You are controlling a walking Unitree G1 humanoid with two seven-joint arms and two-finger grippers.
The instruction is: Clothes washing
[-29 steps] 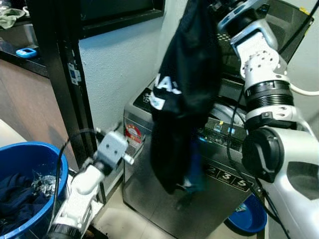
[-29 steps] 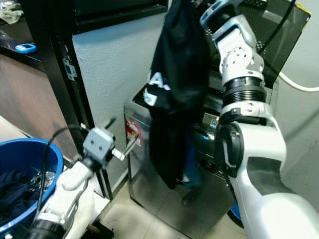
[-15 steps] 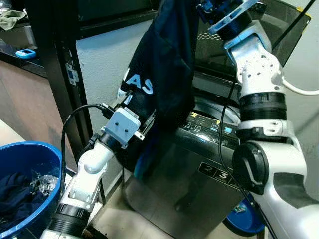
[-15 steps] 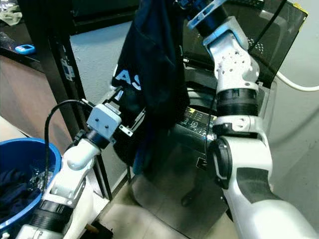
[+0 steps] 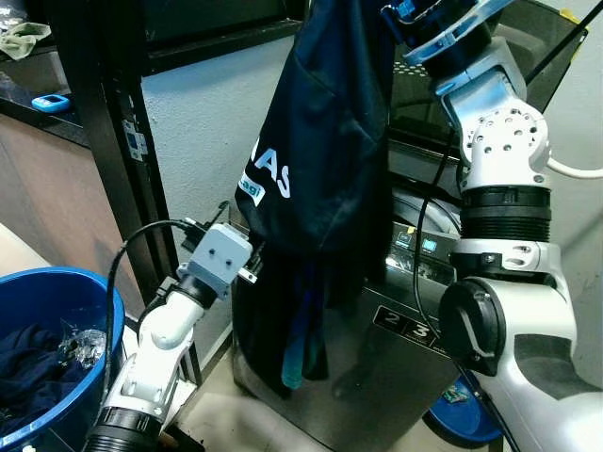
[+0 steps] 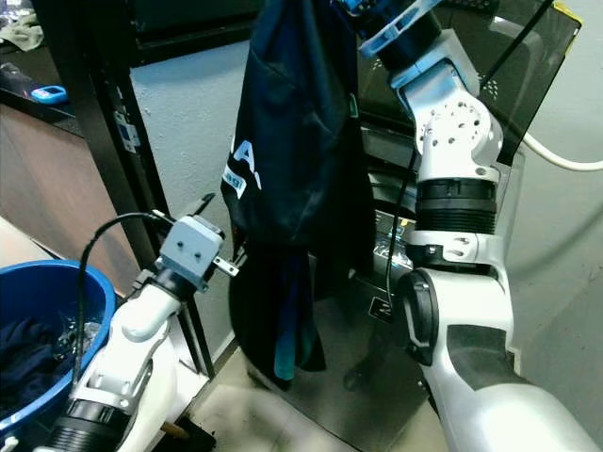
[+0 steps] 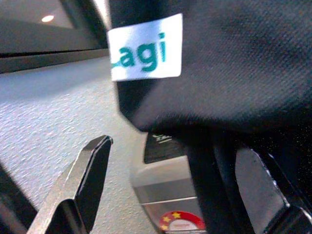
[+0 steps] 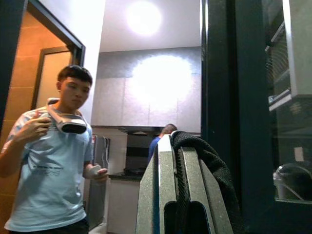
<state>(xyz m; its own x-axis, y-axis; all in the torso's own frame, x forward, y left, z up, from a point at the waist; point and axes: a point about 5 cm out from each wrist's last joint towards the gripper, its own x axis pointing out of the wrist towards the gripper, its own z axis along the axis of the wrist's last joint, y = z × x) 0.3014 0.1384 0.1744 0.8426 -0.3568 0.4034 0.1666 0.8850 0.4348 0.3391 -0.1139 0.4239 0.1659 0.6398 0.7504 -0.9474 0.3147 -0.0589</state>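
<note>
Your right gripper (image 8: 183, 195) is raised high above the washing machine (image 5: 377, 348), its jaws closed on a fold of the dark garment (image 5: 320, 160); the right wrist view shows black fabric pinched between the two fingers (image 8: 151, 195). The garment hangs from that grip in front of the machine's left front corner, its lower end dangling down the machine's face with a teal strip (image 5: 294, 363) showing near the bottom. White lettering (image 5: 268, 174) and a small white label (image 7: 145, 46) printed "agi" sit on the side of the garment facing your left arm. Your left gripper (image 7: 170, 185) is held just beside the hanging cloth at the label's height; its jaws stand open, with one finger (image 7: 90, 180) clear against the pale wall (image 5: 212, 122) and the other finger (image 7: 261, 187) against the cloth, nothing clamped between them. The machine's lid (image 5: 528, 47) is raised behind your right arm. A blue tub (image 5: 57, 301) holding dark clothes (image 5: 28, 363) sits on the floor to your left. A second blue basin (image 5: 466, 419) lies low to the right of the machine. A person (image 8: 48, 165) in a light blue shirt stands in the right wrist view.
</note>
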